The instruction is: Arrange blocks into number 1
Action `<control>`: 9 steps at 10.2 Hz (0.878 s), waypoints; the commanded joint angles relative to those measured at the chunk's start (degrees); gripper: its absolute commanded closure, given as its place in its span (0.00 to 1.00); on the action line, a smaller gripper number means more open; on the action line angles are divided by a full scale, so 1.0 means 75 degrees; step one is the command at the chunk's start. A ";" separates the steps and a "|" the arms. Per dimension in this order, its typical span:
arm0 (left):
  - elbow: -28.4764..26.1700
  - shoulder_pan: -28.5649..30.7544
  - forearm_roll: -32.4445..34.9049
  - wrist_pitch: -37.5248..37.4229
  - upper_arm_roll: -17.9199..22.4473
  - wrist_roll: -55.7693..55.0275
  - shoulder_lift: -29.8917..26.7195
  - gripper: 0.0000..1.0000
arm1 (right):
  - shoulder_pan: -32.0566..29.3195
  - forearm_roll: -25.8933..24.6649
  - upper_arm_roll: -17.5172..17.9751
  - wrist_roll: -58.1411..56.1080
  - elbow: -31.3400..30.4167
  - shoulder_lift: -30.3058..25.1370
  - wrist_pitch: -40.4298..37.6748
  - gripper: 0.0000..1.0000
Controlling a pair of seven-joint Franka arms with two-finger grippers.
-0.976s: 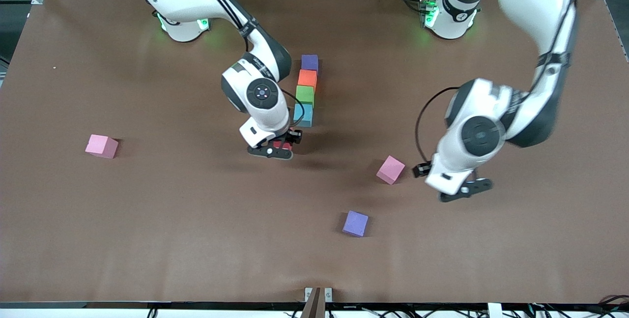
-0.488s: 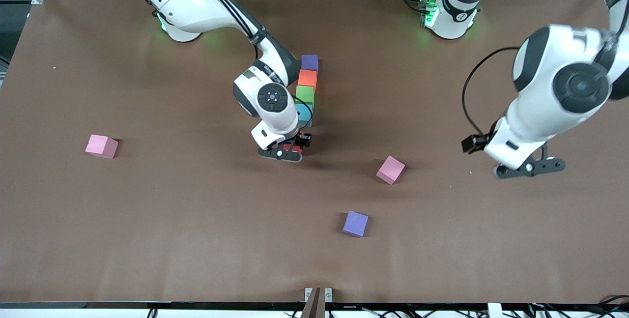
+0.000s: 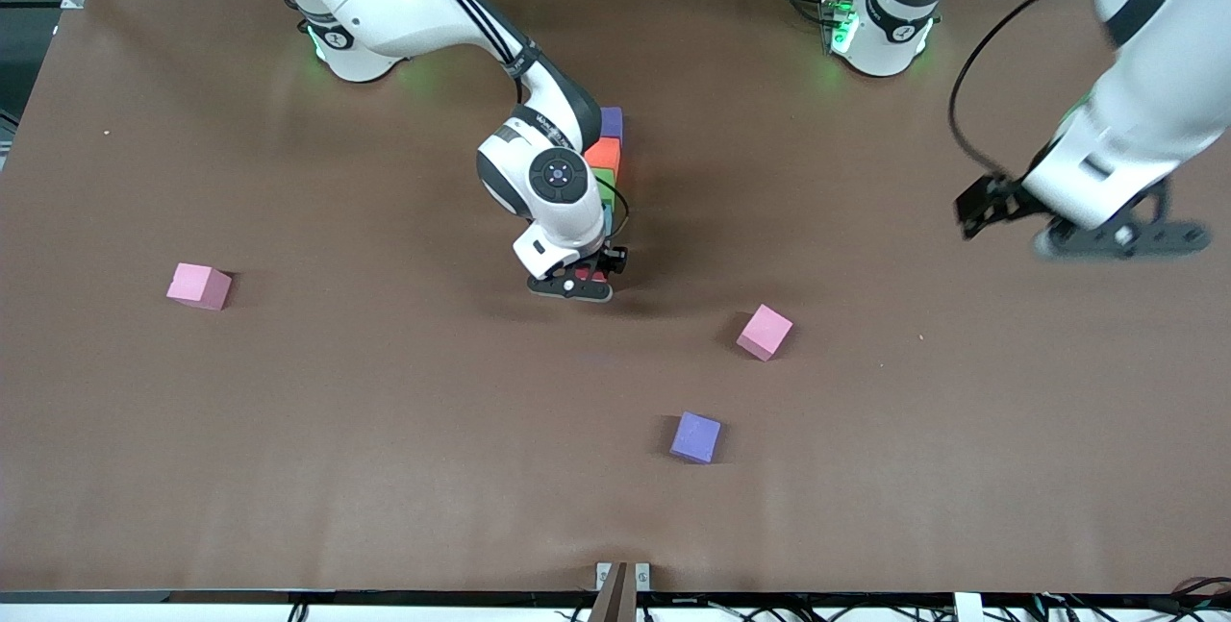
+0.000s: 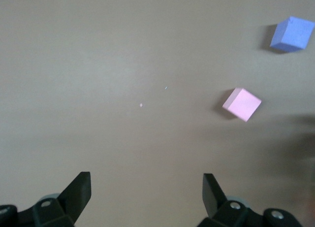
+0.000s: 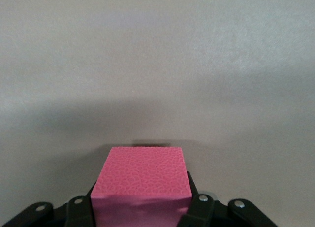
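Observation:
A column of blocks runs toward the front camera: purple (image 3: 608, 120), orange (image 3: 604, 152), then green (image 3: 606, 182). My right wrist hides the light blue one. My right gripper (image 3: 580, 283) is shut on the red block (image 5: 140, 180), low over the table just off the column's light blue end. A second purple block (image 3: 695, 436) lies alone, nearer the camera. My left gripper (image 3: 1120, 237) hangs open and empty over the table's left-arm end. In the left wrist view its fingers (image 4: 78, 192) stand wide apart over bare table.
Two pink cubes lie loose. One pink cube (image 3: 765, 331) sits between the column and the lone purple block, and also shows in the left wrist view (image 4: 241, 103). The other pink cube (image 3: 199, 286) sits toward the right arm's end.
My right gripper has carried the red block sideways until it lines up with the column. My left arm has swung up and away toward its own end of the table.

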 commanded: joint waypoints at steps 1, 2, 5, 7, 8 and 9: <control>-0.0204 -0.0138 -0.0213 -0.0337 0.0357 0.0820 -0.0551 0.00 | 0.0085 0.0083 -0.0036 0.0083 0.0061 0.0114 -0.0068 1.00; -0.0191 -0.0371 -0.0190 -0.0338 0.0590 0.0857 -0.0621 0.00 | 0.0085 0.0083 -0.0025 0.0060 0.0060 0.0149 -0.0114 1.00; 0.0078 -0.0620 -0.0213 -0.0408 0.0839 0.0892 -0.0518 0.00 | 0.0190 0.0095 -0.0025 0.0024 -0.0045 0.0161 -0.0126 1.00; 0.0289 -0.0573 -0.0295 -0.0699 0.0804 0.1220 -0.0411 0.00 | 0.0225 0.0095 -0.0025 0.0048 -0.0057 0.0255 -0.0126 1.00; 0.0266 -0.0572 -0.0458 -0.0759 0.0839 0.1232 -0.0457 0.00 | 0.0249 0.0083 -0.0025 0.0025 -0.0057 0.0278 -0.0126 1.00; 0.0277 -0.0572 -0.0471 -0.0922 0.0827 0.1233 -0.0458 0.00 | 0.0261 0.0083 -0.0025 0.0001 -0.0045 0.0290 -0.0126 0.97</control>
